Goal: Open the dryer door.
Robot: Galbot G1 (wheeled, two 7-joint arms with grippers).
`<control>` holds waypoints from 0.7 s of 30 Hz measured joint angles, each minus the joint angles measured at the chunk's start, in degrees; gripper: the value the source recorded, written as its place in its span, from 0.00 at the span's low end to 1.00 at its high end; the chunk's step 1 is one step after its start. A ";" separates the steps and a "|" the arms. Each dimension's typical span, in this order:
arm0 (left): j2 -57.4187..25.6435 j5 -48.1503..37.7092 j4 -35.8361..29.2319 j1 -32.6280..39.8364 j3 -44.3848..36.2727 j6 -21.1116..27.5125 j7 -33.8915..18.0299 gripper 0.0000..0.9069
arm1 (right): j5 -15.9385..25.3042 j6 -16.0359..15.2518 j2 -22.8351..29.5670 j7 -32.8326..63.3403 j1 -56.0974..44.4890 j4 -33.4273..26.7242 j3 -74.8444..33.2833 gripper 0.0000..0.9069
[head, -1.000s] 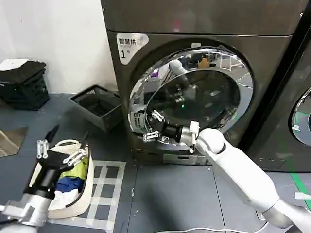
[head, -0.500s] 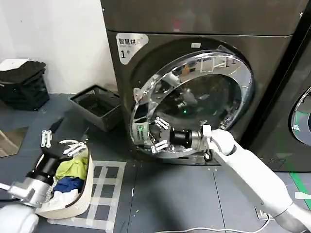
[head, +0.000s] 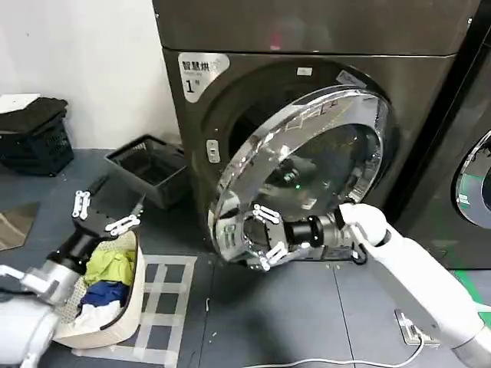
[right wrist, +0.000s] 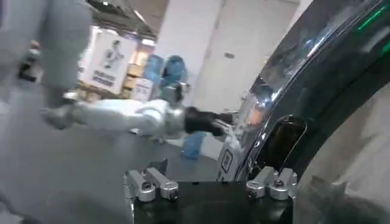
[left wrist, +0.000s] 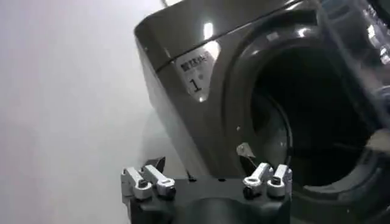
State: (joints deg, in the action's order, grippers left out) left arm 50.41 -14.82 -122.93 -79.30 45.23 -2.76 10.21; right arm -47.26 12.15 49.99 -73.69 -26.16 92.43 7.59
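The dryer door (head: 307, 157), a big round porthole with a chrome rim and dark glass, stands swung partly out from the dryer (head: 230, 92), baring the dark drum opening (head: 242, 126). My right gripper (head: 258, 234) is at the door's lower left rim, open, with its fingers spread either side of the rim edge. In the right wrist view the chrome rim (right wrist: 286, 79) runs between the fingers of that gripper (right wrist: 210, 176), close to one of them. My left gripper (head: 111, 203) hangs open over the laundry basket, apart from the door. The left gripper (left wrist: 201, 163) faces the drum opening (left wrist: 311, 115).
A white laundry basket (head: 136, 303) with clothes sits on the floor at the left. A grey bin (head: 149, 165) lies beside the dryer and a black crate (head: 34, 138) stands at the far left. The neighbouring dark machine (head: 460, 153) stands on the right.
The door has swung further out from the dryer. My right gripper moved down and outward with its rim. The left gripper rose slightly over the basket.
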 joint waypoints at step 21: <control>-11.76 -0.16 12.38 19.29 -18.10 -5.38 5.50 1.00 | -2.17 -0.71 -10.81 -5.13 -5.06 5.90 -5.58 1.00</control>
State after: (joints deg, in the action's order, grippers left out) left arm 38.65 -14.98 -110.55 -60.01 27.13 -8.14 15.70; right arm -49.43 11.44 39.18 -78.81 -31.22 98.33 2.01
